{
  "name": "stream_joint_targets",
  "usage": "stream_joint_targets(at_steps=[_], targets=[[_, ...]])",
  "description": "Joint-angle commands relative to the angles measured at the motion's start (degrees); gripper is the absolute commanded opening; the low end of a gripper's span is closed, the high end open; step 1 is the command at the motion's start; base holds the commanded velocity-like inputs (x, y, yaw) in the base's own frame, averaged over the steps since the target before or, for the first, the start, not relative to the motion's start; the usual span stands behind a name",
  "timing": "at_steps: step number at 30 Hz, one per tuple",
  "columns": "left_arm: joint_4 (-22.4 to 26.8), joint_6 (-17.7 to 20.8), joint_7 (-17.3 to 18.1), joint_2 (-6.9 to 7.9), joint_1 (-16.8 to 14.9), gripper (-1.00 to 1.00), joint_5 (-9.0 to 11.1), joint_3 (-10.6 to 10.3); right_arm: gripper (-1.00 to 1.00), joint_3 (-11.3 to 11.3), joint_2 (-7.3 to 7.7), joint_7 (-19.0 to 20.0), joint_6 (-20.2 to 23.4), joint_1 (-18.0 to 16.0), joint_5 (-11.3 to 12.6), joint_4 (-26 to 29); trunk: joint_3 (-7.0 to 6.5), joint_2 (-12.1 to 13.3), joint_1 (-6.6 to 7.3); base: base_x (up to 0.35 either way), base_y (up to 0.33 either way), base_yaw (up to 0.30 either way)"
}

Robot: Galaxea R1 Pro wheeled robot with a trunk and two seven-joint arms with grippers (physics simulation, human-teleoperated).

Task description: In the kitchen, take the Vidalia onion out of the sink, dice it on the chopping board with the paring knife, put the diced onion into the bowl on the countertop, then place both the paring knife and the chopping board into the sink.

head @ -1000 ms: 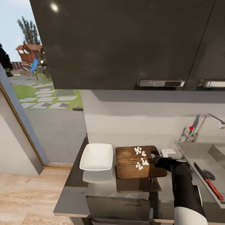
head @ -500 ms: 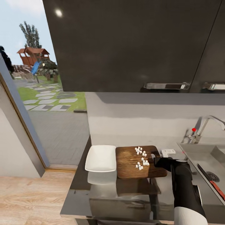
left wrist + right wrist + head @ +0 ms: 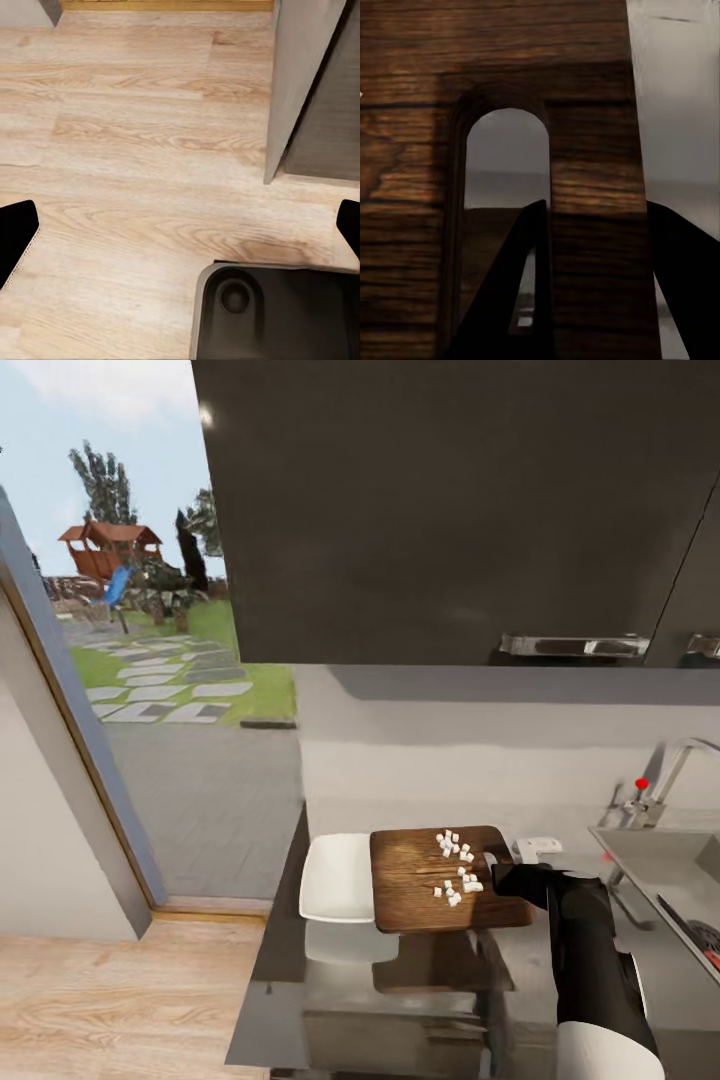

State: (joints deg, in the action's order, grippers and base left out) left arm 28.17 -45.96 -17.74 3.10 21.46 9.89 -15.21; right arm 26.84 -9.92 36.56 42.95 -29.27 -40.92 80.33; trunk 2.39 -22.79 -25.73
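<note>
My wrist view shows my right gripper clamping the board's handle slot; overhead, white dice and bowl alongside.

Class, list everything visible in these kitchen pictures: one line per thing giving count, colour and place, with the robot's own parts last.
chopping board: one, brown wood, held above the countertop
diced onion: many small white cubes, on the board
bowl: one, white, partly under the board's left edge
countertop: one, glossy grey
sink: one, grey steel, far right
tap: one, chrome with a red dot
right gripper: one, black, clamping the board's slot end
left gripper: one, black, open over wooden floor
</note>
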Motion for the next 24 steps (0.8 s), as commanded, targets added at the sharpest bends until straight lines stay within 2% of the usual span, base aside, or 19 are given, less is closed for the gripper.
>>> stream_joint_targets(at_steps=[1, 8, 19, 24], targets=[[0.1, -0.1, -0.2, 0.08, 0.0, 1.00, 0.6, -0.5, -1.00, 0.1, -0.07, 0.6, 0.1, -0.1, -0.5, 0.1, 0.03, -0.1, -0.05, 0.075, 0.267, 0.000], [0.1, -0.1, -0.2, 0.08, 0.0, 1.00, 0.6, -0.5, -1.00, 0.1, -0.07, 0.5, 0.1, -0.1, -0.5, 0.1, -0.61, -0.1, -0.05, 0.068, 0.208, 0.000], [0.0, -0.1, -0.2, 0.11, 0.0, 1.00, 0.6, -0.5, -1.00, 0.1, -0.07, -0.1, 0.4, -0.1, -1.0, 0.1, -1.60, -0.1, -0.05, 0.003, 0.007, 0.000], [0.0, -0.1, -0.2, 0.08, 0.0, 1.00, 0.6, -0.5, -1.00, 0.1, -0.07, -1.7, 0.6, -0.1, -1.1, 0.1, -2.05, -0.1, -0.05, 0.000, 0.000, 0.000]])
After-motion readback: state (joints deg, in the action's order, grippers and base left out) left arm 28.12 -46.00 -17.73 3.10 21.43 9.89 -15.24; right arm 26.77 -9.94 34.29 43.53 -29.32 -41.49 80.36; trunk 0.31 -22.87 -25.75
